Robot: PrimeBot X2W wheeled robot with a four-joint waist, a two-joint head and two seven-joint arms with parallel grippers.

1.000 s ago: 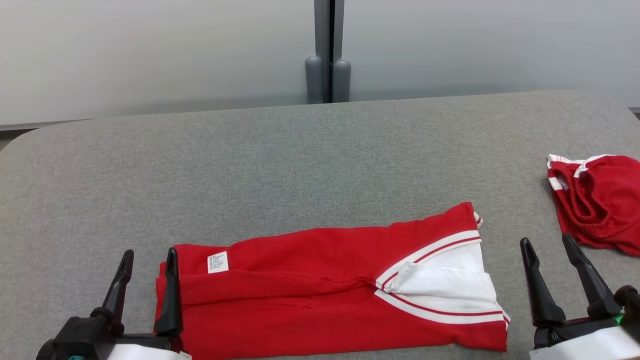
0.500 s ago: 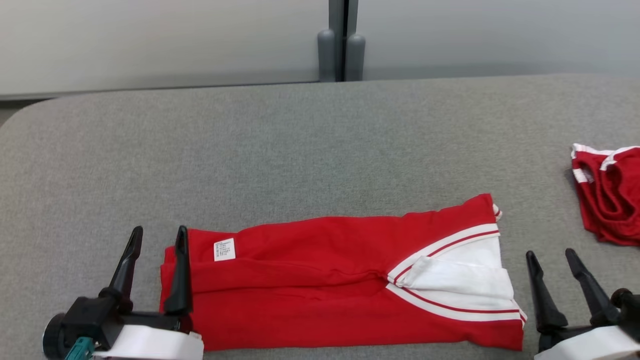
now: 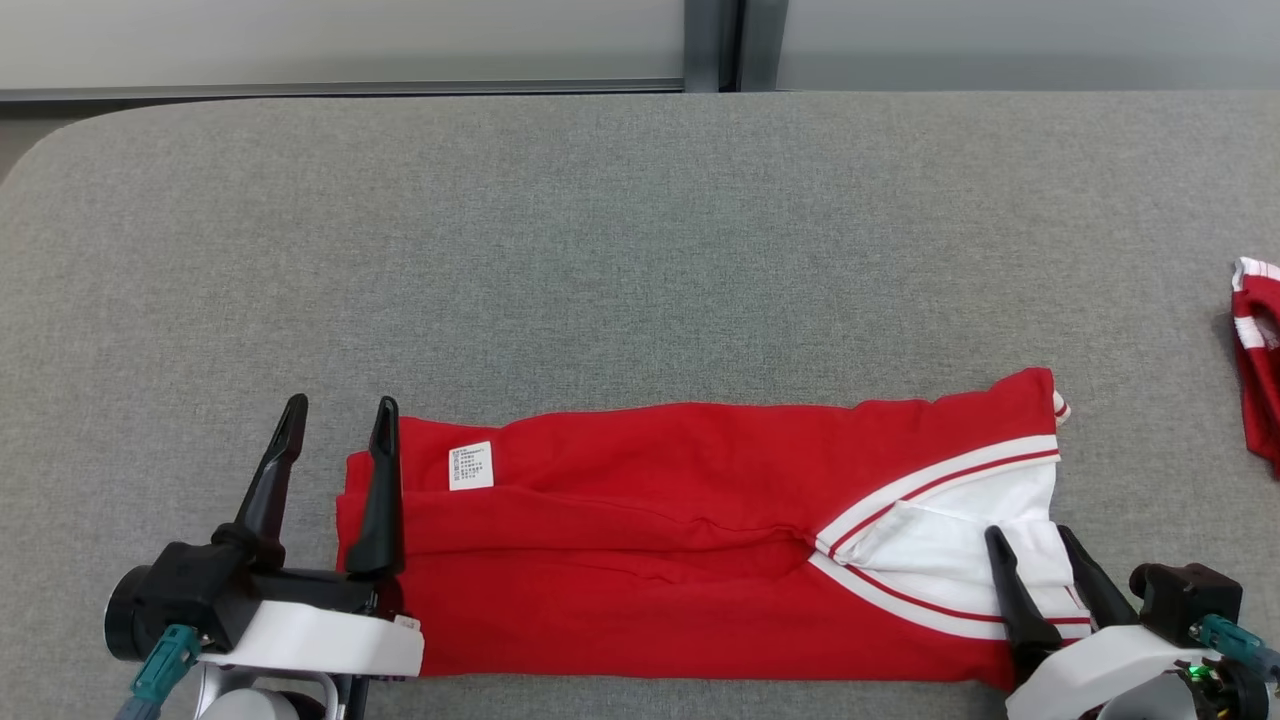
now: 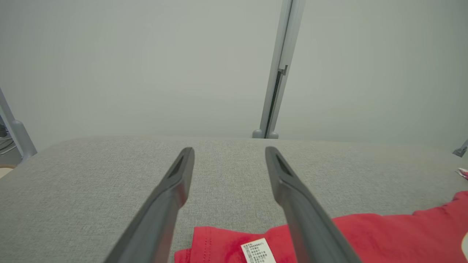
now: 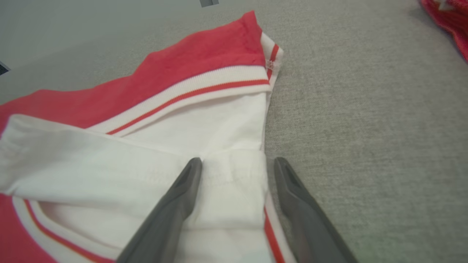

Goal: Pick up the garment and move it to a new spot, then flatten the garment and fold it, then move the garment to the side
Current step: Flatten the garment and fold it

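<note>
Grey padded table (image 3: 640, 250) carries the folded red garment (image 3: 650, 520). I see my left gripper (image 3: 341, 402) straddling its labelled end and my right gripper (image 3: 1028, 532) its white-trimmed end, both claws spread wide, gripping nothing.

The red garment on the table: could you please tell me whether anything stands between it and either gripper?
Nothing visible does. The left gripper stands open at the label end of the red garment, the right gripper open over its white end. A second red garment lies apart near the right edge of the table.
</note>
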